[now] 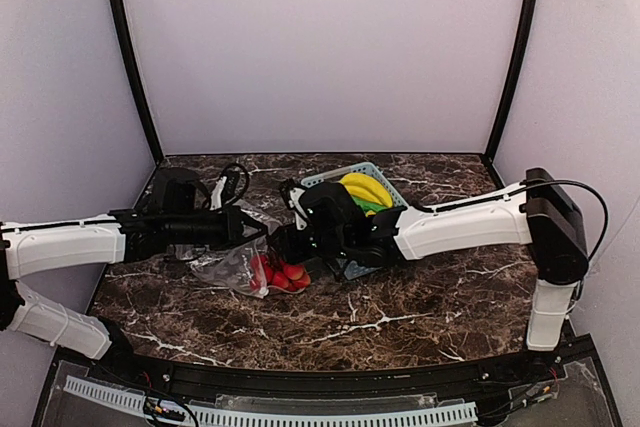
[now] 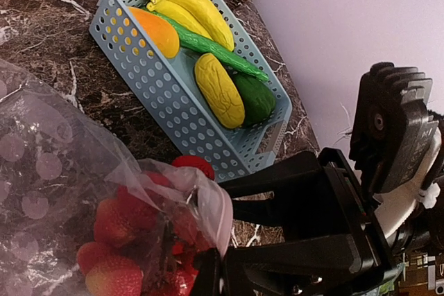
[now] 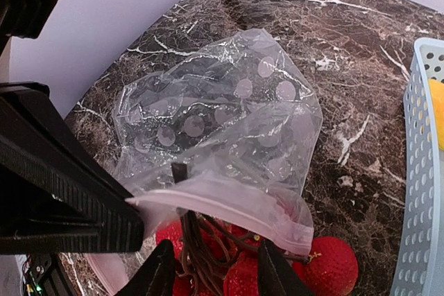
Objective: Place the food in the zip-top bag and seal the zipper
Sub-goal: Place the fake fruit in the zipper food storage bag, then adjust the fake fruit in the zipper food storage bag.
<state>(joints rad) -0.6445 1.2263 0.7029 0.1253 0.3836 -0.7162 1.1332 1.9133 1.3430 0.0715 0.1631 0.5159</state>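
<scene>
Two pairs of jaws at the mouth of the zip-top bag (image 3: 222, 102), red fruits (image 3: 333, 265) half under its lip.
My left jaws are clamped on the pinkish zipper (image 3: 229, 202) edge, lifting it so the mouth gapes. My right jaws stand apart over the red fruits, gripping nothing. The bag lies on the worktop (image 1: 400, 307) beside the light-blue basket (image 2: 173, 95), where bananas (image 2: 198, 5), an orange piece (image 2: 156, 31) and green vegetables (image 2: 253, 98) wait. The slack upper lip droops across the way in.
</scene>
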